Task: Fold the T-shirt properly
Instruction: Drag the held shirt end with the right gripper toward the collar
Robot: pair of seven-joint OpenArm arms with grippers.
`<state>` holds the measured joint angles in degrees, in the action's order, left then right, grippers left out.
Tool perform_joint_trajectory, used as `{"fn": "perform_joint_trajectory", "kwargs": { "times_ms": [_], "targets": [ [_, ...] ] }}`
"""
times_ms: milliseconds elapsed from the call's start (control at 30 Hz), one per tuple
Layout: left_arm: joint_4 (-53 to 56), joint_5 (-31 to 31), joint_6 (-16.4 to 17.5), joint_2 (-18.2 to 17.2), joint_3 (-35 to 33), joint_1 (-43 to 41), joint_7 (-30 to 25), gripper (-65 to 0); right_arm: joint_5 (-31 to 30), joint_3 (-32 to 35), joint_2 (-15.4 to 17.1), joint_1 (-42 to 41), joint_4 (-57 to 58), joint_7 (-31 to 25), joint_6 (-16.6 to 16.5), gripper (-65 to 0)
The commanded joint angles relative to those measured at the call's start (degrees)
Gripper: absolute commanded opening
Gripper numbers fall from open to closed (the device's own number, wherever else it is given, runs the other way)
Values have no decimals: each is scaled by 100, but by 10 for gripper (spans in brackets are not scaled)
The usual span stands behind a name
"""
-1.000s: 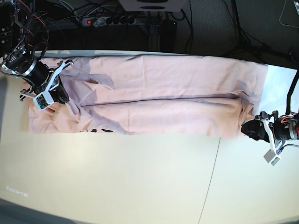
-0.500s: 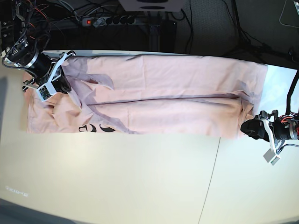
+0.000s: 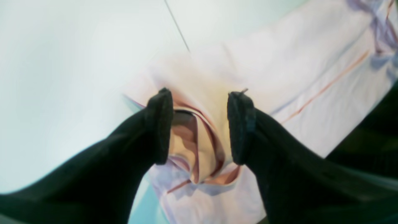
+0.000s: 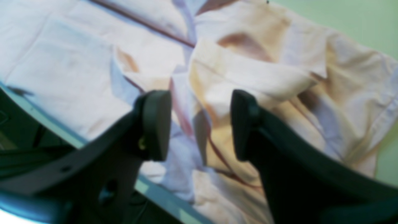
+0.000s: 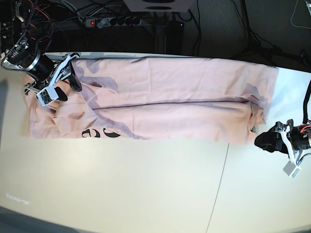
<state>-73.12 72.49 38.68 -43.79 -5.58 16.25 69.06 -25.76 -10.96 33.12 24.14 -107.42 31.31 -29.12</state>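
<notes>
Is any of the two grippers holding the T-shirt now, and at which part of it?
Nothing is held. The left gripper and the right gripper both stand open above the T-shirt, with no cloth pinched.

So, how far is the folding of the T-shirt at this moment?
Done: the T-shirt lies as a long band on the table, both long sides folded in to a middle seam. In hand: nothing; the right gripper and the left gripper are both open above the cloth. Left: smooth the crumpled end with the black letters, then fold the band across.
</notes>
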Motion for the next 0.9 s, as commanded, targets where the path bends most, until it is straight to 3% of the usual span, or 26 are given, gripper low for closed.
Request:
{"fn": "perform_joint_trajectory", "kwargs": {
  "times_ms": [0, 167, 233, 267, 367, 667, 867],
  "targets": [
    [-70, 278, 132, -116, 186, 149, 57, -369, -85, -140, 37, -17, -136, -105, -411, -338],
    [-70, 1189, 132, -111, 455, 149, 699, -560, -332, -684, -291, -22, -411, -107, -413, -338],
    [-70, 1251, 132, -63, 452, 131, 997, -617, -496, -837, -450, -92, -476, -105, -411, -351],
    [-74, 1251, 132, -20, 452, 131, 1021, -632, -542, -850, -503, -140, -476, -109, -411, -395],
    [-76, 1251, 132, 127, 452, 116, 1010, -641, -514, -813, -686, -284, -474, -105, -415, -650],
    [-74, 1251, 132, 772, 452, -197, 1027, -650, 188, -262, -920, -992, 133, -223, -413, -650],
    [-74, 1251, 132, 844, 455, -540, 1038, -650, 247, 199, -920, -1558, 984, -219, -413, -650]
  ]
}}
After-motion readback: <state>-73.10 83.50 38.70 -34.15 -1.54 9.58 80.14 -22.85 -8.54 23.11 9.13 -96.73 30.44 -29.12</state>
